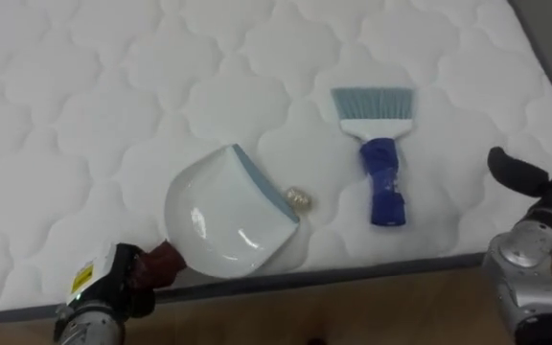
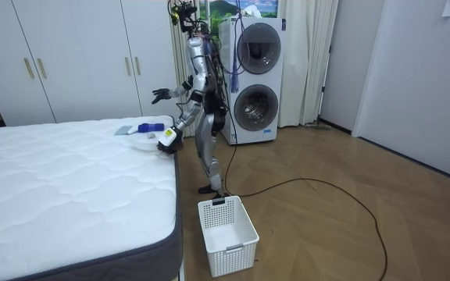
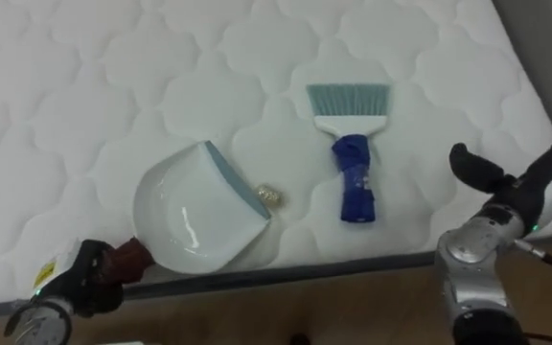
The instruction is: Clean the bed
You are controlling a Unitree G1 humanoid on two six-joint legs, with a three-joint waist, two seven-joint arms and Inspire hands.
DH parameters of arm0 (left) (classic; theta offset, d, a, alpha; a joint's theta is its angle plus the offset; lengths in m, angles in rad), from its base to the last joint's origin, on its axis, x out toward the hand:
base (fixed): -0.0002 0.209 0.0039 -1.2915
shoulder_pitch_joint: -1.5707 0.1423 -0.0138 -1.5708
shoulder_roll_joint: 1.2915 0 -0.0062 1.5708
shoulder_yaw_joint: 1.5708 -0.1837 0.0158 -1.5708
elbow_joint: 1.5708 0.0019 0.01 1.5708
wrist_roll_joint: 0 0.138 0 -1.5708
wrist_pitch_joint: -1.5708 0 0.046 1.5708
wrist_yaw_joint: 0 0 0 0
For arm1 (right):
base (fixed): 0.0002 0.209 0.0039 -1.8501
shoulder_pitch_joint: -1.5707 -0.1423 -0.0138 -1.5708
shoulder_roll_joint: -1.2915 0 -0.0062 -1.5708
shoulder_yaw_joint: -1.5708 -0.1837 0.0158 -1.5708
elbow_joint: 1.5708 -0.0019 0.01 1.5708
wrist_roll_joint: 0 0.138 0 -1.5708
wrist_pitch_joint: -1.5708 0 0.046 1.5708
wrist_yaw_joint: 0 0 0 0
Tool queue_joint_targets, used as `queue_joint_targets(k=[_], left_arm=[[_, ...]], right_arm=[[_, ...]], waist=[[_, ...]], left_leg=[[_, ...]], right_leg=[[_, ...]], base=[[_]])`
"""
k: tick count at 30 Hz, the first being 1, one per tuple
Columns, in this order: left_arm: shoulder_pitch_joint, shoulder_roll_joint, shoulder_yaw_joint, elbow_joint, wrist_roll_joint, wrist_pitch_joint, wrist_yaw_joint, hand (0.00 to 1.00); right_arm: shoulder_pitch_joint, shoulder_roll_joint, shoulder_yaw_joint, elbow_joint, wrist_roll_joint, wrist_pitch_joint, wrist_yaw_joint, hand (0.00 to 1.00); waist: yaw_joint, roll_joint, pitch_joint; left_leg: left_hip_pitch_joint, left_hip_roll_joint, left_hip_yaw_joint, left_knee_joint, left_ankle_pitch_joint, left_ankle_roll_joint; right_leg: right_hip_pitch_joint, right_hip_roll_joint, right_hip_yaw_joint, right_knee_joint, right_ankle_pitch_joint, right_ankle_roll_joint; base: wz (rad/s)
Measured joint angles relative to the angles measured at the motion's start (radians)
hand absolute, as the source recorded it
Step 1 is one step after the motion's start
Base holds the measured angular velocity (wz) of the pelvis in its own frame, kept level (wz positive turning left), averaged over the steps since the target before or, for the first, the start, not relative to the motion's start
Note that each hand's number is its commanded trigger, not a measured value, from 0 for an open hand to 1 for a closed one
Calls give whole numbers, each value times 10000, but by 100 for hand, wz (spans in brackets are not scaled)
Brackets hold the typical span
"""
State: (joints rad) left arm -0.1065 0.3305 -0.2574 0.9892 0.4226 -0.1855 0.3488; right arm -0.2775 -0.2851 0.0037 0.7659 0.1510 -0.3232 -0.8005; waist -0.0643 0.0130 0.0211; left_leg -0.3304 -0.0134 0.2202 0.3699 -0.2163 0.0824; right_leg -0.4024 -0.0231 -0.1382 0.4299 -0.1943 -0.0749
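White mattress (image 1: 84, 86): dustpan (image 1: 223, 216) lower centre, brush (image 1: 377, 115) centre-right, scrap (image 1: 298, 198) at dustpan lip.
Left hand (image 1: 113, 283) clamped on dustpan handle (image 1: 161, 261); right hand (image 1: 517, 174) fingers apart, right edge. Brush likely light, stiff: grip blue handle (image 1: 386, 192).

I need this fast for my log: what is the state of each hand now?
Left hand: closed on the dustpan handle.
Right hand: open, holding nothing.
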Motion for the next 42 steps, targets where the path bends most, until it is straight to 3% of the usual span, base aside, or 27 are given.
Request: queue_joint_targets(k=[4,10,18,33,42], left_arm=[[-172,-32,-14,208,2,-56,-395,100],[-308,-30,-100,222,2,-65,-914,100],[-818,26,-170,273,8,-33,-1554,100],[-1042,27,-317,510,12,30,-1790,100],[-1241,15,-440,557,22,44,-1797,100]], right_arm=[[-58,-1,328,94,8,-101,-54,0],[-224,0,761,554,45,-214,86,0],[-401,-1,1246,1136,243,-258,704,0],[-804,-2,1644,2046,262,-249,1632,0],[-1567,14,2145,2023,408,-245,1821,0]], waist=[[273,11,30],[495,141,202],[862,112,222],[990,124,286],[1120,149,306]], left_leg=[[-117,0,22,4,0,0],[-307,3,-49,43,0,0],[-605,-16,-46,126,0,0],[-625,-7,-31,268,0,0],[-767,3,-45,369,0,0]], right_leg=[[-145,-9,1,38,-8,-9],[-255,-44,-137,59,-23,-22],[-604,-99,-129,321,-73,-34],[-604,-105,-92,430,-89,-56],[-747,-121,-121,510,-98,-69]], base=[[0],[6],[0],[0],[0]])
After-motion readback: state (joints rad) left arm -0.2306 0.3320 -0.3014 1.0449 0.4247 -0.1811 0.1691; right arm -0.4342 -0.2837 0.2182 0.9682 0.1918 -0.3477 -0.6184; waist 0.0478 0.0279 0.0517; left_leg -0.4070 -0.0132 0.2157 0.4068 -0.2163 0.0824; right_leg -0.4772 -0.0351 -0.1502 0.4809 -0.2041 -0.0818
